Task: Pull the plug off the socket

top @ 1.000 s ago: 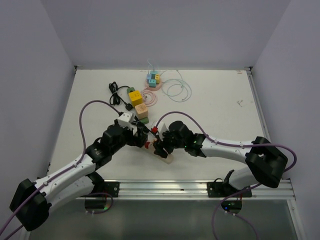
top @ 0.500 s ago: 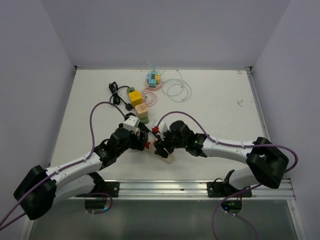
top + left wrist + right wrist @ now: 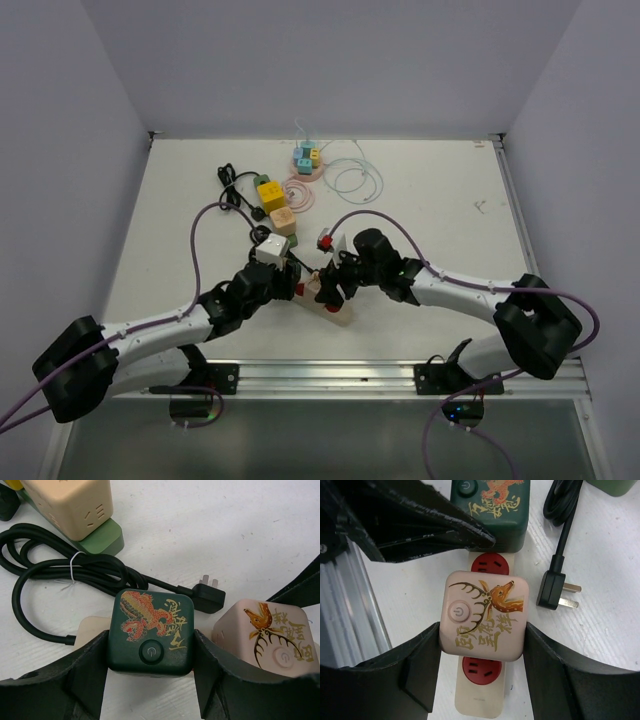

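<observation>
A beige socket strip (image 3: 479,700) with red sockets (image 3: 480,667) lies on the white table. Two plug cubes stand on it. The dark green plug with a red dragon (image 3: 151,630) sits between my left gripper's (image 3: 151,655) fingers, which press on both its sides. The pink plug with a deer (image 3: 482,615) is plugged in beside it, and my right gripper (image 3: 482,630) is shut on its two sides. In the top view both grippers (image 3: 296,283) (image 3: 328,290) meet over the strip (image 3: 338,316) and hide the cubes.
A loose black plug (image 3: 210,596) with its coiled cord (image 3: 60,570) lies just beyond the strip. Beige and green cubes (image 3: 70,505) stand behind it, a yellow one (image 3: 270,190) further back. Pastel cubes (image 3: 307,158) and light cable loops (image 3: 355,178) lie at the far side.
My left arm has moved right to the strip and its jaws have closed in on the green plug. The right arm shifted slightly, still gripping the pink plug.
</observation>
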`<state>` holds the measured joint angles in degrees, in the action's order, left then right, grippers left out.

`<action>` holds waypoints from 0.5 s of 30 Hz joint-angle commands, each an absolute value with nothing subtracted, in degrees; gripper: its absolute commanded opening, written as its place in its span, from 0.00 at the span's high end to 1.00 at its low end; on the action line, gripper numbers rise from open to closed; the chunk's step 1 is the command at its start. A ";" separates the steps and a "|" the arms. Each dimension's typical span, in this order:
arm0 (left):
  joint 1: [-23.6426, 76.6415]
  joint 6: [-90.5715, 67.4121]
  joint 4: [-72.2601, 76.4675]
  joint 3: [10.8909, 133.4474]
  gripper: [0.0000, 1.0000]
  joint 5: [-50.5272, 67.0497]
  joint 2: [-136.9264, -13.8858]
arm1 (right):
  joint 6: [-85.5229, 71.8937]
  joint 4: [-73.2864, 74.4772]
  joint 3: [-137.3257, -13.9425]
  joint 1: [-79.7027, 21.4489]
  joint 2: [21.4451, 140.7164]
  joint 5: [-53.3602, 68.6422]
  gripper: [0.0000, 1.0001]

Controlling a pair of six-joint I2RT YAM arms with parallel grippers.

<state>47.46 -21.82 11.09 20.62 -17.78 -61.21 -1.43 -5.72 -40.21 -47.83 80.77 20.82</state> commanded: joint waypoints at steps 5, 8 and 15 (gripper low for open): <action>57.29 -26.98 9.06 20.65 1.00 -34.17 -61.44 | -11.42 -10.20 -42.36 -40.17 79.89 28.82 0.79; 60.73 -29.43 8.53 19.96 1.00 -38.40 -60.74 | -12.30 -10.37 -42.63 -39.38 81.12 29.18 0.80; 62.93 -33.31 8.70 19.86 1.00 -40.26 -61.08 | -4.87 -10.99 -40.61 -43.74 77.45 23.68 0.83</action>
<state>61.43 -29.21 9.91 20.01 -39.35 -61.04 -7.86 -5.67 -40.01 -41.39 81.14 33.65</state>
